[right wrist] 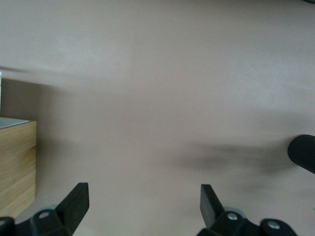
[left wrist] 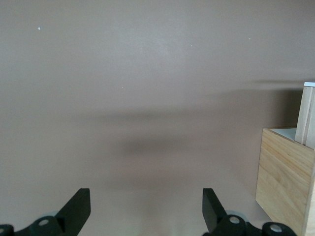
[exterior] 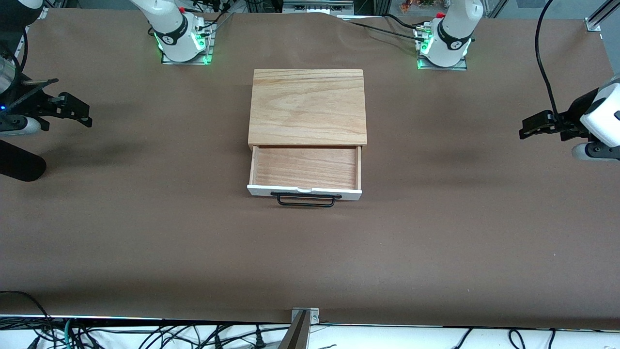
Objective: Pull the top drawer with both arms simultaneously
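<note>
The top drawer (exterior: 305, 167) stands pulled out of the wooden box (exterior: 307, 106) toward the front camera, its light-wood tray empty, with a white front panel and a black wire handle (exterior: 305, 199). My left gripper (exterior: 533, 127) is open and empty, up over the brown table at the left arm's end, well apart from the box. My right gripper (exterior: 80, 110) is open and empty over the table at the right arm's end. The left wrist view shows open fingers (left wrist: 78, 206) and the box's side (left wrist: 285, 182). The right wrist view shows open fingers (right wrist: 76, 201) and a box corner (right wrist: 17, 167).
A brown mat (exterior: 436, 232) covers the table. The two arm bases (exterior: 181, 39) (exterior: 443, 46) stand along the edge farthest from the front camera. A black cylinder (exterior: 19, 167) lies at the right arm's end. Cables run along the table's nearest edge.
</note>
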{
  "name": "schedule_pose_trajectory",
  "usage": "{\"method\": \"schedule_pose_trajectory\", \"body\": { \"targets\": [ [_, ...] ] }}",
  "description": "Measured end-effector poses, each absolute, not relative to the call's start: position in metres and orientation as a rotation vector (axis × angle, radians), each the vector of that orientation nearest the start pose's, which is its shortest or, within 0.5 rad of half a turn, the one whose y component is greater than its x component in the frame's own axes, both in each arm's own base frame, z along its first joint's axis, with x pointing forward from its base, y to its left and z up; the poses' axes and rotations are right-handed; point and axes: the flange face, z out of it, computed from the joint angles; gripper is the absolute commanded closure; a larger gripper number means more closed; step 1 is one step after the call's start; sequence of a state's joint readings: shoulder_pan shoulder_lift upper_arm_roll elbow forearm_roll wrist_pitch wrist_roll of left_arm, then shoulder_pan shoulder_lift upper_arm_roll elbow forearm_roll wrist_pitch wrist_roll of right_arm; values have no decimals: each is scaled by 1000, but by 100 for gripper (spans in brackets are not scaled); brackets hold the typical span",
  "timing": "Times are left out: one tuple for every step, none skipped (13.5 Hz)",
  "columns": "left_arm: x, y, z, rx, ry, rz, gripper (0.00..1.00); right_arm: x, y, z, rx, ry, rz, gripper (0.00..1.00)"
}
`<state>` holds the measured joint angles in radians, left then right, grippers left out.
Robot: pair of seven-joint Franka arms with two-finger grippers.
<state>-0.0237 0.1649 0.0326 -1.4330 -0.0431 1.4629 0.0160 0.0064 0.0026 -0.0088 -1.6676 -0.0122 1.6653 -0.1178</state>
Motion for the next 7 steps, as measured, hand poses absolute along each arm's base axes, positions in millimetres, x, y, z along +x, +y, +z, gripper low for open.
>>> {"method": "schedule_pose_trajectory", "body": {
  "targets": [
    [592,-1,585,-3174,14,214,0,561,-2,585,-3148,-184,9,0],
    [592,-1,585,-3174,13,214,0,561,-2,585,-3148,-184,9,0],
    [592,-1,585,-3174,13,213,0,561,-2,585,-3148,-184,9,0],
    [592,-1,586,-3174,13,212,0,561,-2,585,-3148,-184,9,0],
    [593,-1,587,-3174,13,207,0,561,-2,585,-3148,-184,9,0],
    [593,-1,589,-3174,13,201,0,561,-2,585,-3148,-184,9,0],
    [593,-1,591,-3175,13,196,0,561,-2,585,-3148,-184,9,0]
  ]
}}
